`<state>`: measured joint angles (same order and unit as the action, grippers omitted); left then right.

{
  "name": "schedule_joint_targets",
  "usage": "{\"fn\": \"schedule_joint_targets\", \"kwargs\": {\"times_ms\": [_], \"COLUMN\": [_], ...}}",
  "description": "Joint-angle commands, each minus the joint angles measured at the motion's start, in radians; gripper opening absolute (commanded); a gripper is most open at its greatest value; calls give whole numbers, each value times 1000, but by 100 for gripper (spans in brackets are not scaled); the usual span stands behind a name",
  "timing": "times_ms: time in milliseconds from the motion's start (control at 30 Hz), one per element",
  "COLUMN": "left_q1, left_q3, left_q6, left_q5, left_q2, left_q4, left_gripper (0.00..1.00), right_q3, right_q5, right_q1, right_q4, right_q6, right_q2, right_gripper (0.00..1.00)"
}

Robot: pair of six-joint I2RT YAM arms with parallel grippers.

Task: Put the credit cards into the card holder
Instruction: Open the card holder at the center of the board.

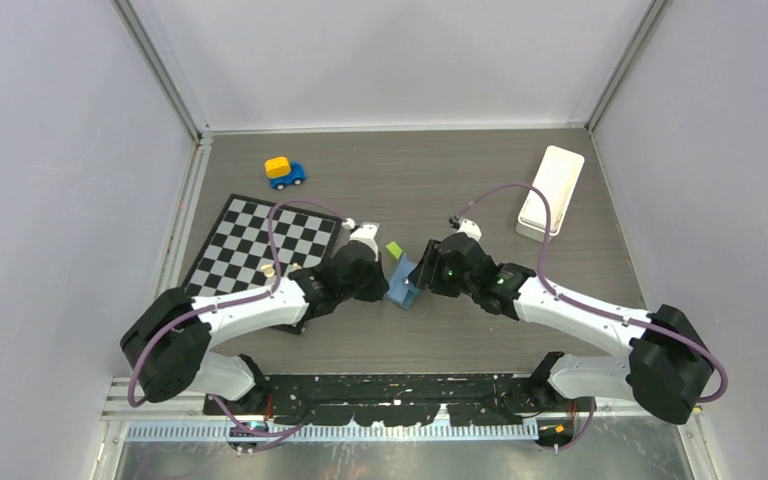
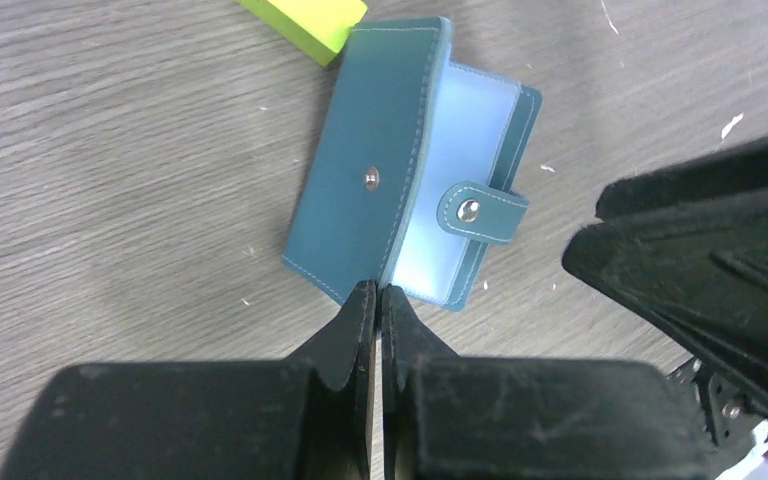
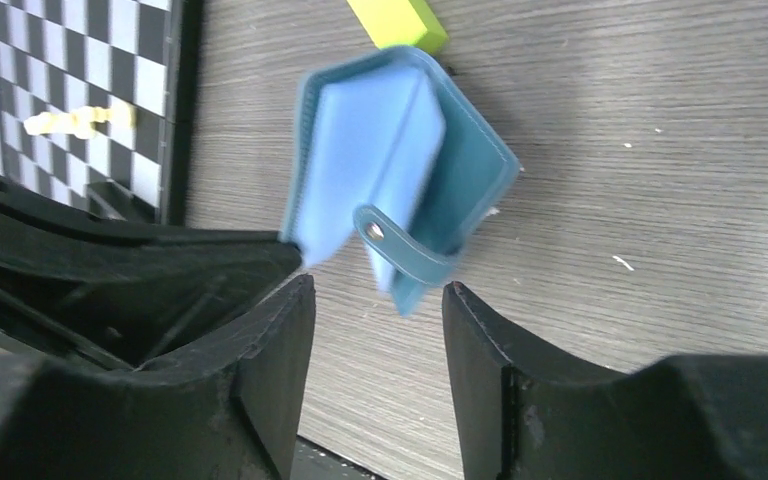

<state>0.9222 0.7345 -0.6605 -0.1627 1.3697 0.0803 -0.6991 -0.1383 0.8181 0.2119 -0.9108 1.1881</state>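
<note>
Fingertips of the left pincer (image 2: 375, 300) are clenched on the near edge of the teal cover of the card holder (image 2: 370, 200), which is held half open and tilted on the desk (image 1: 440, 180) between the two arms. The right pincer (image 3: 378, 300) is released, its jaws set apart just before the snap strap of the holder. A lime-green block (image 2: 305, 20) is seen just behind the holder, and farther back a chessboard (image 1: 260, 245) is laid at the left, with a toy car (image 1: 284, 172) beyond it and a white tray (image 1: 552, 190) at the right.
</note>
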Motion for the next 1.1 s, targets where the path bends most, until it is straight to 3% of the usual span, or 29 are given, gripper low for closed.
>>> {"fn": "schedule_joint_targets", "kwargs": {"times_ms": [0, 433, 700, 767, 1067], "left_q1": [-67, -93, -106, -115, -213], "left_q3": [-70, -87, -90, -97, -136], "left_q6": [-112, -122, -134, -136, -123], "left_q5": [86, 108, 124, 118, 144], "left_q2": [-44, -75, -84, -91, -101], "left_q4": [-115, -108, -115, -108, -83], "left_gripper": [0, 0, 0, 0, 0], "right_q3": [-14, -113, -182, -183, -152], "right_q5": [-39, -114, -263, -296, -317], "right_q1": [13, 73, 81, 81, 80], "right_q4": [6, -61, 10, 32, 52], "right_q6": [54, 108, 79, 69, 56], "right_q2": [45, 255, 369, 374, 364], "right_gripper": [58, 70, 70, 64, 18]}}
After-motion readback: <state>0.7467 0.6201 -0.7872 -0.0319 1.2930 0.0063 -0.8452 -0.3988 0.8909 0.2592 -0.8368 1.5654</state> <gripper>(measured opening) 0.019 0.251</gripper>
